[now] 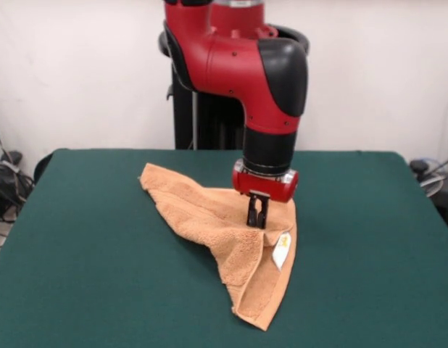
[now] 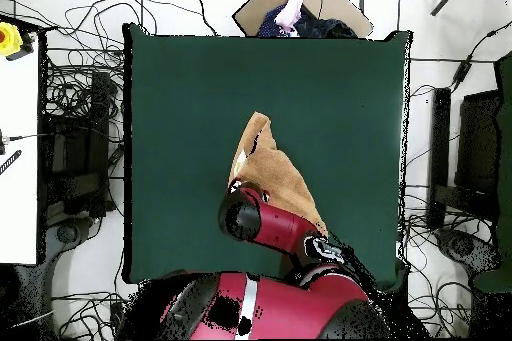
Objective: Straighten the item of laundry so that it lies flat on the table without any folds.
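Gripper (image 1: 257, 216) lowered onto the towel (image 1: 209, 217), black fingers (image 1: 253, 211) drawn close together with only a thin gap, tips pressed into the terry cloth; actual pinch not discernible. Towel bunched and folded on the green table (image 1: 79, 268), spreading left of the fingers and trailing below them. White tag (image 1: 282, 251) just below-right of the fingertips.
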{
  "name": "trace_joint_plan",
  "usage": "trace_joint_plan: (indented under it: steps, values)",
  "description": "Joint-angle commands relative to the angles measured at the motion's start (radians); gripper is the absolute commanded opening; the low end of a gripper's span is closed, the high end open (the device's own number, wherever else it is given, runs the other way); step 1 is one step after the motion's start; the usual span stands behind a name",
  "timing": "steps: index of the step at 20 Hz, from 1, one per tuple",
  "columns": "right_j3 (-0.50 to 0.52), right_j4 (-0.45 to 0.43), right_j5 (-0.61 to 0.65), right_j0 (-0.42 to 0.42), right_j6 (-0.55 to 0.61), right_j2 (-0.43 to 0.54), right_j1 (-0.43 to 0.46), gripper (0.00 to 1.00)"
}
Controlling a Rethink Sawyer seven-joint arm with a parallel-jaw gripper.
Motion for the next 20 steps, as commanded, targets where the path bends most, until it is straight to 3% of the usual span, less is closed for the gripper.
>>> trace_joint_plan:
  steps: [1, 10, 11, 14, 20]
  values:
    - [-0.077, 0.082, -0.062, 0.027, 0.248, 0.077, 0.106, 0.00]
    - [-0.090, 0.075, -0.072, 0.044, 0.233, 0.058, 0.101, 0.00]
    - [-0.094, 0.072, -0.070, 0.049, 0.226, 0.052, 0.101, 1.00]
    - [-0.101, 0.086, -0.072, 0.088, 0.221, 0.019, 0.100, 1.00]
    - [-0.101, 0.079, -0.053, 0.084, 0.213, 0.027, 0.096, 1.00]
